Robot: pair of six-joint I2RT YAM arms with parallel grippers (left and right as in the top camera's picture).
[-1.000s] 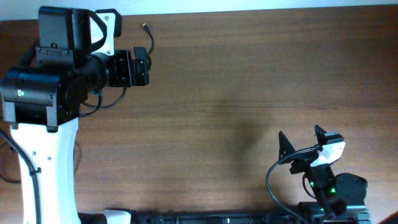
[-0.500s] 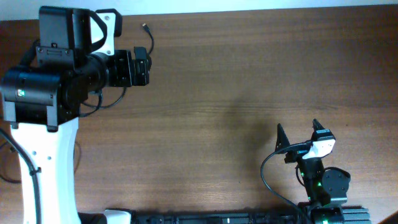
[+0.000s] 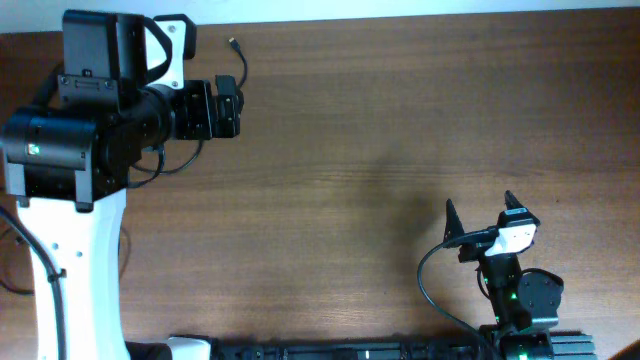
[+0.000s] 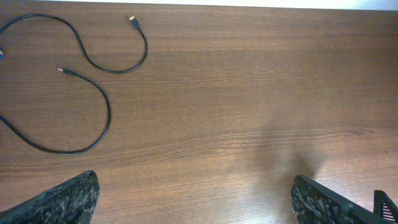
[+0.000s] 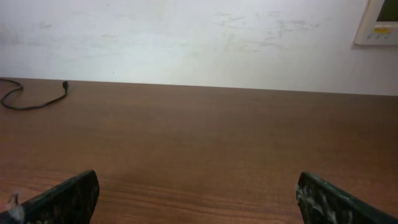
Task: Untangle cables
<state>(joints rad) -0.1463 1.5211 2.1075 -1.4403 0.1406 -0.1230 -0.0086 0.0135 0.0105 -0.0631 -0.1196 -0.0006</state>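
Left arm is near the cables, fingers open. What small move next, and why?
Probably shift the left gripper slightly toward its wrist view's left edge: the upper cable and lower cable lie apart, uncrossed, but both run off that edge, so any tangle there is hidden.

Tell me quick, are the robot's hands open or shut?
Left gripper: open, holding nothing.
Right gripper: open, holding nothing.
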